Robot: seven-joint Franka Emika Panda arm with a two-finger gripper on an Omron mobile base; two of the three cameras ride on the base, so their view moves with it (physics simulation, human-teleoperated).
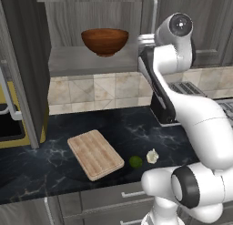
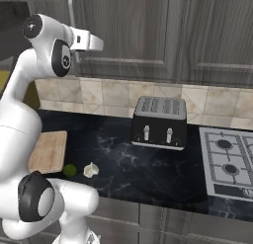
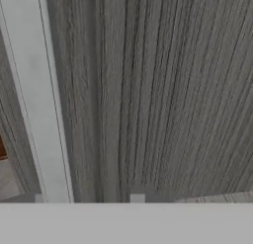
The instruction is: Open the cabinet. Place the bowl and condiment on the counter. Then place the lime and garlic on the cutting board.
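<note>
Cabinet (image 1: 27,74) with its left door swung open, bowl (image 1: 104,41) on the lower shelf inside. The gripper (image 1: 144,38) is raised at the closed right door, by its silver handle (image 3: 37,104); whether its fingers clamp the bar I cannot tell. On the counter (image 1: 136,128) below, lime (image 1: 135,161) and garlic (image 1: 152,155) lie just beside the cutting board (image 1: 94,153). A toaster (image 2: 159,122) stands further right.

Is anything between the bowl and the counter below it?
Nothing visible: the left cabinet door is swung open, the bowl sits well back on the shelf, and the counter below lies bare beside the cutting board.
</note>
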